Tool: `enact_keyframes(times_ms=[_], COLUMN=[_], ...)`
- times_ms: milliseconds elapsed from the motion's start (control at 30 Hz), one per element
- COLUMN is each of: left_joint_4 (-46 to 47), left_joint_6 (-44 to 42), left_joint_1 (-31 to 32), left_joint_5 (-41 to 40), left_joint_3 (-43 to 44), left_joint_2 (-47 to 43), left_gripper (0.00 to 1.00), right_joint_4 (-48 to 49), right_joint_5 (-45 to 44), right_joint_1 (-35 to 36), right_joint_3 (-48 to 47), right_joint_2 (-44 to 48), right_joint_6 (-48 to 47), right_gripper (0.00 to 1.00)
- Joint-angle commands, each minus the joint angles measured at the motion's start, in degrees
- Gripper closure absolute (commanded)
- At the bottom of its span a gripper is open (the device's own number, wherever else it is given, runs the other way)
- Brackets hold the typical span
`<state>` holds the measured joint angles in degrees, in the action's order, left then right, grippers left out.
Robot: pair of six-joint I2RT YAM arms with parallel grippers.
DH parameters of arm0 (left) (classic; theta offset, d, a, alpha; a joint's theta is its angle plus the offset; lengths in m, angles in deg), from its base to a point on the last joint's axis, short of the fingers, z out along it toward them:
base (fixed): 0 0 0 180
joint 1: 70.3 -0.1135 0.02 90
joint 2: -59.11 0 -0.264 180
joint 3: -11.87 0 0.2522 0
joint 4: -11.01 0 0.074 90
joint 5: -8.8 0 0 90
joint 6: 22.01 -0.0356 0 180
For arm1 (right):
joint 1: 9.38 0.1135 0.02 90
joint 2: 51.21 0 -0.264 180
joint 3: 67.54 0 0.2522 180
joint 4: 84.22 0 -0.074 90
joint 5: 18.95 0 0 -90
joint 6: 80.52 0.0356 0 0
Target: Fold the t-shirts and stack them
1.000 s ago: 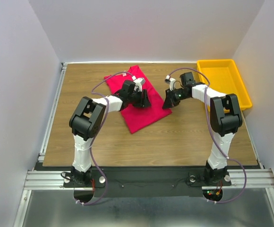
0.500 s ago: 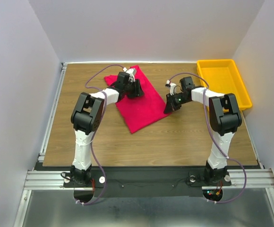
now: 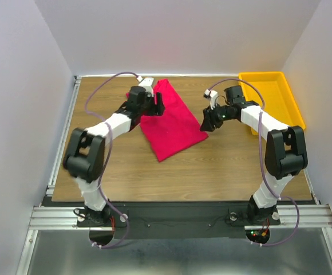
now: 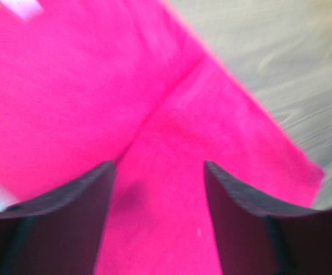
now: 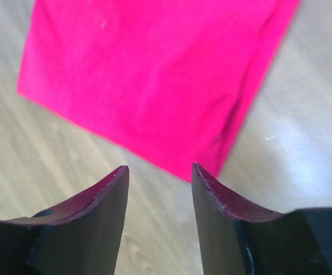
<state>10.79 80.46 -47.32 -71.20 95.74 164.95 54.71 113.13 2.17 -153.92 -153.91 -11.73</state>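
While the left pincer (image 4: 157, 166) and right pincer (image 5: 158, 168) hover released by the pink t-shirt (image 3: 174, 123), each should, I reckon, pinch one corner cleanly.

arms (image 3: 117, 120): wht links, blk joints | cables (image 3: 97, 87): purple | gripper fingers (image 4: 57, 217): blk

Open bench (image 3: 212, 166) stretches nearward of the folded t-shirt (image 3: 174, 129); the left pincer (image 3: 154, 105) and right pincer (image 3: 207, 121) crowd its flanks, while a yellow tray (image 3: 269, 94) fills the far-right corner.
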Motion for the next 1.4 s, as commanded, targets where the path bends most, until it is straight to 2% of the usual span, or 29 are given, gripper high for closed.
enact_keyframes(times_ms=[0, 33, 100, 133, 200, 300, 500, 700, 867, 900, 967, 1000, 1067, 1267, 1300, 1333, 1367], left_joint_4=[5.6, 5.9, 6.7, 6.4, 5.4, 3.4, -4.6, -5.3, -5.1, -5.1, -5.2, -5.5, -5.6, -7.0, -7.1, -7.4, -7.1], left_joint_6=[-4.8, -3.9, 0.6, 2.5, 7.4, 9.8, 12.0, 16.3, 19.4, 19.8, 20.8, 21.0, 21.0, 20.2, 19.5, 18.9, 17.9], left_joint_1=[-0.5, -0.6, -1.2, -1.5, -2.9, -5.3, -5.7, -5.7, -5.7, -5.7, -5.7, -5.7, -5.7, -5.7, -5.7, -5.7, -5.7], left_joint_5=[-8.6, -11.2, -13.2, -14.4, -15.9, -8.0, -5.7, -1.7, 0.8, 1.4, 2.7, 3.2, 4.3, 7.4, 7.8, 9.1, 9.9], left_joint_3=[-8.7, -14.2, -19.7, -22.4, -29.3, -36.9, -41.4, -45.4, -46.6, -46.7, -46.6, -46.6, -46.2, -45.5, -45.3, -44.9, -44.6], left_joint_2=[-18.0, -24.0, -30.1, -36.0, -41.8, -53.2, -62.5, -67.9, -67.6, -67.4, -66.6, -66.2, -65.8, -65.9, -65.8, -65.2, -65.0], left_gripper=[0.20, 0.13, 0.02, 0.02, 0.02, 0.02, 0.02, 0.02, 0.02, 0.03, 0.04, 0.05, 0.06, 0.06, 0.06, 0.06, 0.06], right_joint_4=[1.5, 1.5, 2.0, 2.3, 3.7, 5.9, 6.1, 6.0, 4.3, 3.8, 1.0, -0.3, -4.8, -14.6, -15.7, -17.3, -17.8], right_joint_5=[-6.2, -7.1, -8.3, -8.7, -10.6, -12.4, -11.8, -6.4, -3.7, -3.4, -3.6, -3.9, -5.3, -5.6, -5.3, -5.5, -7.3], right_joint_1=[-0.7, -0.7, -0.7, -0.8, -0.8, -0.9, -0.9, -0.7, -0.6, -0.4, 0.3, 0.5, 1.1, 2.2, 2.3, 2.3, 2.4], right_joint_3=[-3.2, -3.9, -4.2, -4.5, -4.5, -3.9, -3.1, 0.2, 3.0, 4.1, 5.1, 6.1, 7.0, 13.2, 13.6, 13.6, 13.1], right_joint_2=[-0.4, -2.3, -4.3, -5.2, -6.9, -7.7, -9.6, -10.9, -9.5, -9.0, -7.5, -6.8, -4.1, 2.6, 3.2, 4.4, 5.1], right_joint_6=[1.2, 3.1, 5.2, 6.3, 8.9, 10.6, 12.9, 14.5, 13.1, 12.7, 10.1, 8.7, 3.9, -5.8, -6.8, -7.5, -8.5], right_gripper=[0.39, 0.38, 0.36, 0.35, 0.34, 0.34, 0.35, 0.43, 0.61, 0.70, 0.80, 0.89, 0.99, 0.98, 0.94, 0.80, 0.72])
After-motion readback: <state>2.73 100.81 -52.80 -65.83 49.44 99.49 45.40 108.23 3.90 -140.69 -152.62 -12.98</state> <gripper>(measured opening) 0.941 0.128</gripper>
